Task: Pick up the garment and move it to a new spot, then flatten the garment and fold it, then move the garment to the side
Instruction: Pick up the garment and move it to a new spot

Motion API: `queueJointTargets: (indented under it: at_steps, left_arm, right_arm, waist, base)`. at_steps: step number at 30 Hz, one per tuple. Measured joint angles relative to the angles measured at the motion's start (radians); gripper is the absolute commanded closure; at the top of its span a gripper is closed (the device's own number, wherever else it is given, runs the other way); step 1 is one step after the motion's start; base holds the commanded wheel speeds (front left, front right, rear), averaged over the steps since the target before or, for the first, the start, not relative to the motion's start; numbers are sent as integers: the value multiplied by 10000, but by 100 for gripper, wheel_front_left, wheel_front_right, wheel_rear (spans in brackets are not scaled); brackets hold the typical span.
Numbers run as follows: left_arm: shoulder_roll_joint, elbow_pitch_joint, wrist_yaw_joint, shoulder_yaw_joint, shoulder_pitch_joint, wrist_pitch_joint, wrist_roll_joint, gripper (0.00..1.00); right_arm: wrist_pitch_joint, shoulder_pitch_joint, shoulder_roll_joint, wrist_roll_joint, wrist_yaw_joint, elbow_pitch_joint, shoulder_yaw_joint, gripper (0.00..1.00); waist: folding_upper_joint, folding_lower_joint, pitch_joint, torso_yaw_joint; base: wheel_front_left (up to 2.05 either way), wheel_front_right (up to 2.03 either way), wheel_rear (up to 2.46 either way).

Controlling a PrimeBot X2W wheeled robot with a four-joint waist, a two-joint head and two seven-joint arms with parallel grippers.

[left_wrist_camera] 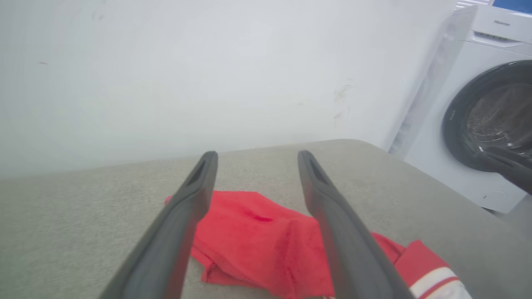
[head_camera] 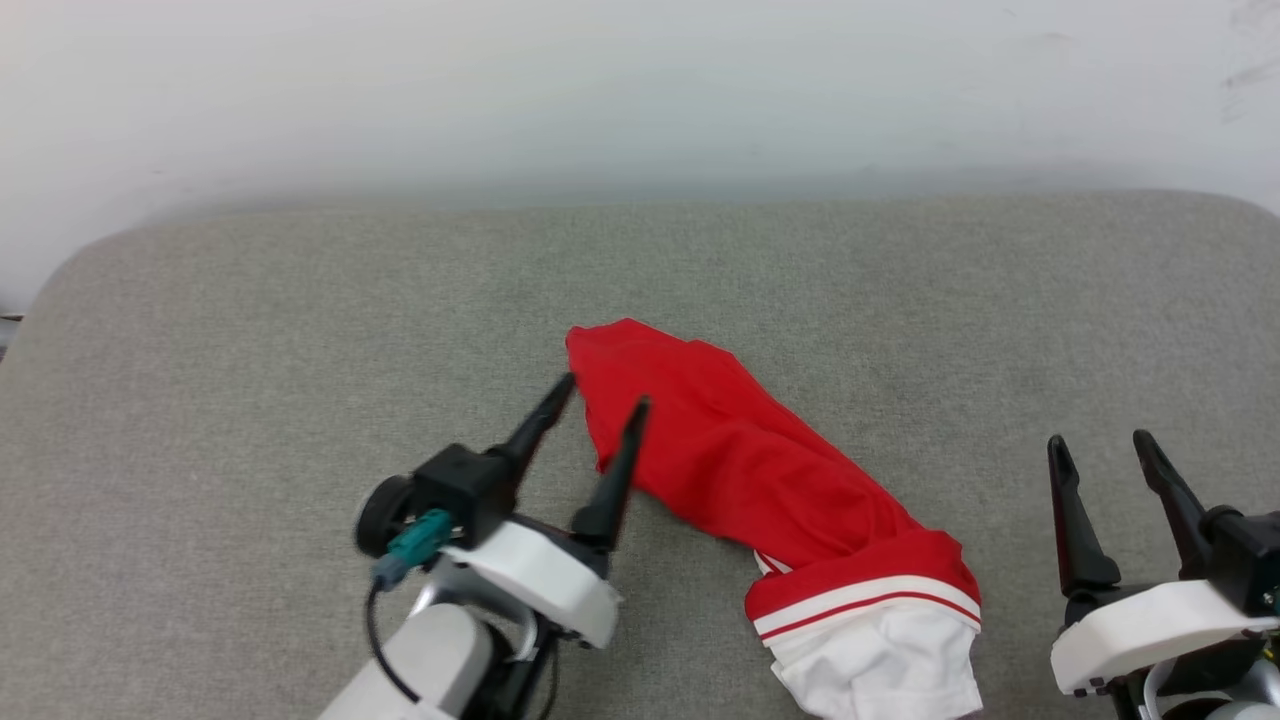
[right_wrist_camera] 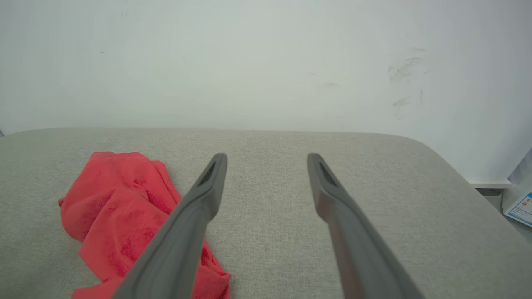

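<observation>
The garment (head_camera: 760, 480), a red jersey with red-and-white striped trim and a white panel at its near end, lies bunched in a long diagonal strip on the grey cushion (head_camera: 250, 330). My left gripper (head_camera: 610, 390) is open at its far left end, one fingertip over the red cloth and the other just left of it, holding nothing. In the left wrist view the garment (left_wrist_camera: 257, 236) lies below and between the spread fingers (left_wrist_camera: 183, 220). At the lower right, my right gripper (head_camera: 1100, 445) stands open, apart from the garment. The right wrist view shows the garment (right_wrist_camera: 116, 207) to the left of the fingers (right_wrist_camera: 195, 216).
A white wall (head_camera: 640, 90) runs behind the cushion. A white front-loading washing machine (left_wrist_camera: 478, 124) with a dark round door stands past the cushion's right end. The cushion's rounded corners (head_camera: 60, 290) mark its far edge.
</observation>
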Motion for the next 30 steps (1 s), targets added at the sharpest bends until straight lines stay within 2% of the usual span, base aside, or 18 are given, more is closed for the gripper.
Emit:
queueJointTargets:
  at_steps: [8,17,30]
  left_arm:
    - [362,-420,573,2151,1269,-25,637,0]
    - [890,-637,704,3910,2945,-25,945,0]
    - [830,-481,405,3971,3271,-25,965,0]
  right_arm:
    - [88,403,4,102,0,-17,-29,0]
    - [123,851,2,190,0,2,-31,0]
    - [167,968,2,247,0,27,29,0]
  waist:
    - [0,-1,-388,304]
    - [0,-2,-753,480]
    - [-1,-1,-823,605]
  base:
    - [0,0,0]
    - [0,0,0]
    - [0,0,0]
